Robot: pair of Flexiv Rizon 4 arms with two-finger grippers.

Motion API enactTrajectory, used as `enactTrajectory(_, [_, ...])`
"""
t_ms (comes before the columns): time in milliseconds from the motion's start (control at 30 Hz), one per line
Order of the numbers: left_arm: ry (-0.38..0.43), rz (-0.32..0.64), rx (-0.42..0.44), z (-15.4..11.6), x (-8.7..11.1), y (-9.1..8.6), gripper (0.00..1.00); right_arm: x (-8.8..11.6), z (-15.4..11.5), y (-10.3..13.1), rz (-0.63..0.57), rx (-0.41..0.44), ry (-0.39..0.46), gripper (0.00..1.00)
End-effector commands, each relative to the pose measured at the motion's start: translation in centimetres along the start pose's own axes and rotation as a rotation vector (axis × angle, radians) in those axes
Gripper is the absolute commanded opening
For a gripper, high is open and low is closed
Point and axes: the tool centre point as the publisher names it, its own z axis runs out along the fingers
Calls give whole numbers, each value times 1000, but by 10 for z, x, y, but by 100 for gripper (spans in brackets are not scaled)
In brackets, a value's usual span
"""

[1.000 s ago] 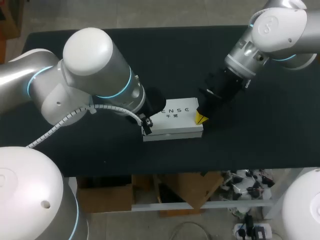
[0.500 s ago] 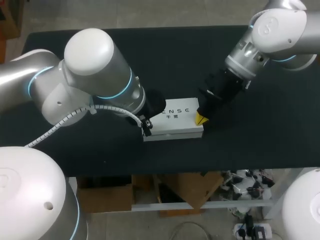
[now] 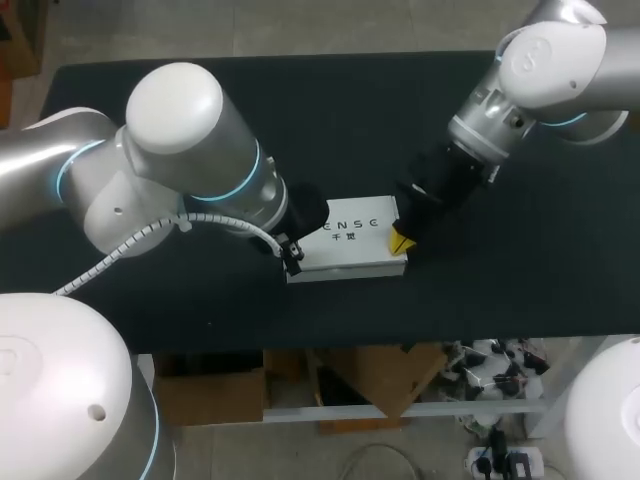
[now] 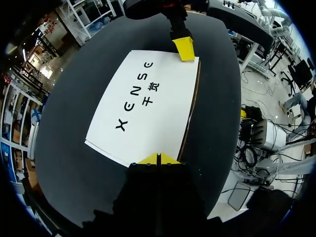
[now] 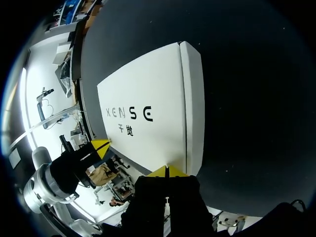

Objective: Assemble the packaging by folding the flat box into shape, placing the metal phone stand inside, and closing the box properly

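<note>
I log the closed white cardboard box (image 3: pixel 350 235) mid black table (image 3: pixel 400 110), left gripper (image 3: pixel 292 255) at its 9 o'clock end, right gripper (image 3: pixel 401 240) at 3 o'clock, both jaws pinched fully together, holding nothing.

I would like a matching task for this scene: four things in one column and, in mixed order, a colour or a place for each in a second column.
Column one:
1. box
2. table
3. left end effector
4. right end effector

Column two:
A. black
B. at the box's right end
C. white, with dark print on top
D. at the box's left end

Pairs: 1-C, 2-A, 3-D, 4-B
</note>
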Motion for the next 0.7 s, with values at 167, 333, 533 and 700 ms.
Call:
enactTrajectory(167, [6,-5,-4,10,2,1,0,-11,10,9,8,24,16,0])
enactTrajectory(333, [0,-11,5,6,2,0,0,-6,3,5,-2,10,18,0])
enactTrajectory(533, [-44,-1,38,-12,2,-5,0,7,-11,-5,-35,-30,9,0])
enactTrajectory(700, [-56,7,47,-17,2,-6,0,11,-12,-8,-44,-38,2,0])
